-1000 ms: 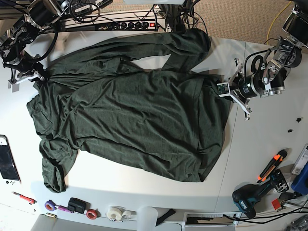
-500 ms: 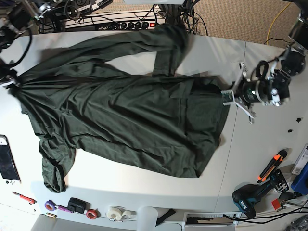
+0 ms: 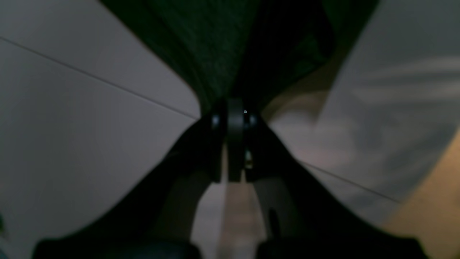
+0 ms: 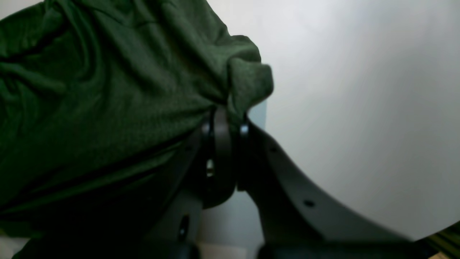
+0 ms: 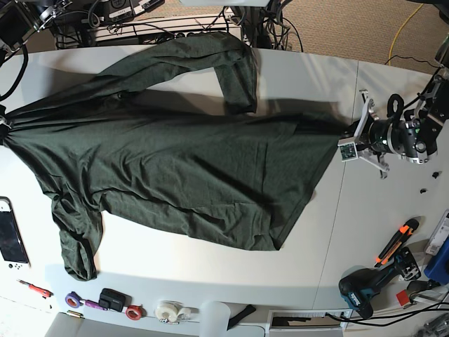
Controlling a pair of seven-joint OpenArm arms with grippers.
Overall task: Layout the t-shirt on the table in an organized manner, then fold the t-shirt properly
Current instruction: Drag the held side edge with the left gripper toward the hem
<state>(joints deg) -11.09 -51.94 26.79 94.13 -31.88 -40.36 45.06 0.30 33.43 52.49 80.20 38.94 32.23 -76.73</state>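
The dark green t-shirt (image 5: pixel 175 161) is stretched wide across the white table (image 5: pixel 379 232), one sleeve folded over near the top (image 5: pixel 238 77) and another bunched at the lower left (image 5: pixel 77 253). My left gripper (image 5: pixel 345 140) is at the shirt's right end, shut on a pinch of fabric. In the left wrist view its tips (image 3: pixel 233 108) clamp the dark cloth (image 3: pixel 222 46). My right gripper (image 5: pixel 4 126) is at the far left edge of the base view, shut on the shirt's other end. In the right wrist view green fabric (image 4: pixel 107 90) bunches over its tips (image 4: pixel 226 111).
A smartphone lies at the left edge. Tape rolls (image 5: pixel 172 311) and small items line the front edge. An orange-handled tool (image 5: pixel 396 242) and a drill (image 5: pixel 365 288) lie at the lower right. A power strip and cables (image 5: pixel 189 31) run along the back.
Both grippers have moved apart, the right one toward the view's left edge and the left one further right. The shirt is pulled taut and its top sleeve has swung leftward.
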